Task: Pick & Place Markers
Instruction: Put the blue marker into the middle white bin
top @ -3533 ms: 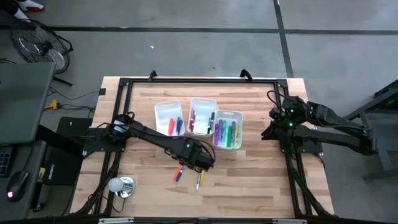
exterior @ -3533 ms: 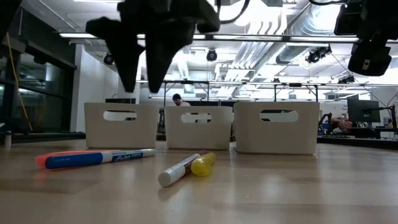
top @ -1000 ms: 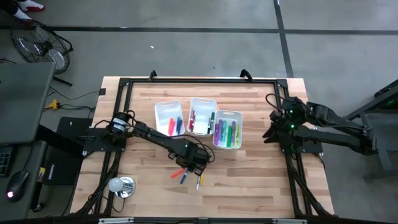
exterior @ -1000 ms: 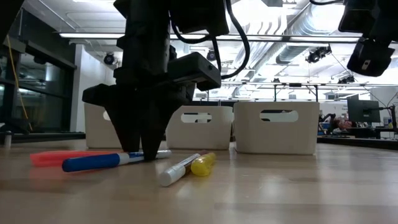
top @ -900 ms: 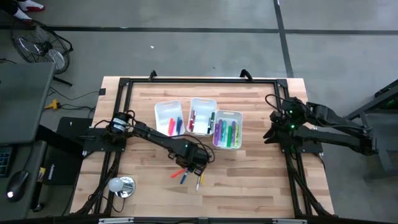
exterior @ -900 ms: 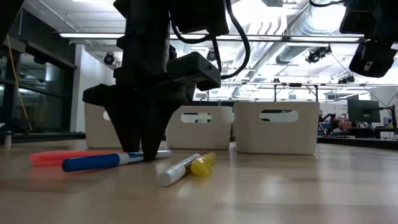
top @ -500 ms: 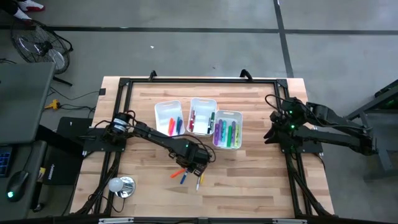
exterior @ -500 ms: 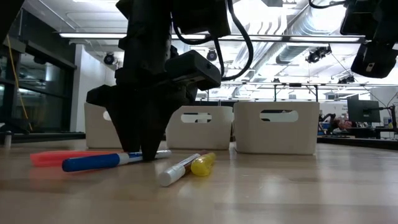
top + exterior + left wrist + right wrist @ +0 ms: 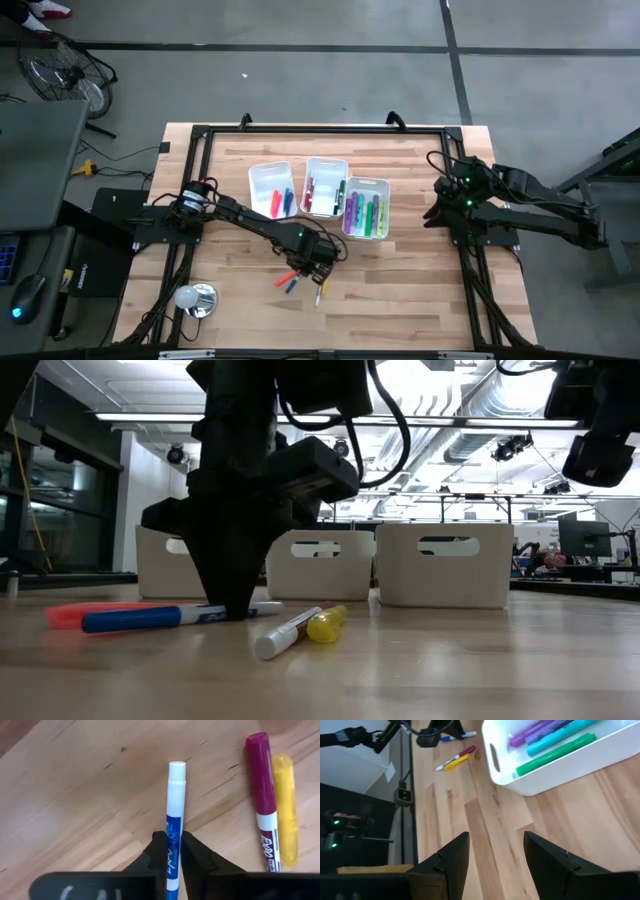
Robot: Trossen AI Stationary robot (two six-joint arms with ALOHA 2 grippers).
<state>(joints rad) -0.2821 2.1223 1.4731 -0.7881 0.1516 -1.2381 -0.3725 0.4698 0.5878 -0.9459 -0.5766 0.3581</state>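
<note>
Left wrist view: the blue marker [image 9: 174,830] lies flat on the wooden table [image 9: 75,795], and the left gripper [image 9: 170,851] has its two dark fingers [image 9: 157,845] pressed against the barrel from either side, pinching it near the label, with the white end pointing away beyond the fingertips. Just off to one side of that pincer a magenta marker [image 9: 263,800] and a yellow marker [image 9: 286,810] lie side by side, touching each other and apart from the blue one. In the low view, an orange marker [image 9: 75,612] rests just behind the blue one, lying wholly to the left of the pincer. Beyond the pincer stand three white bins [image 9: 318,186] in a row, each holding coloured markers. The right gripper [image 9: 495,847] hangs well apart from all this near the table's right edge, fingers spread wide and holding nothing, with the nearest bin's purple, teal and green markers [image 9: 555,742] ahead of it.
</note>
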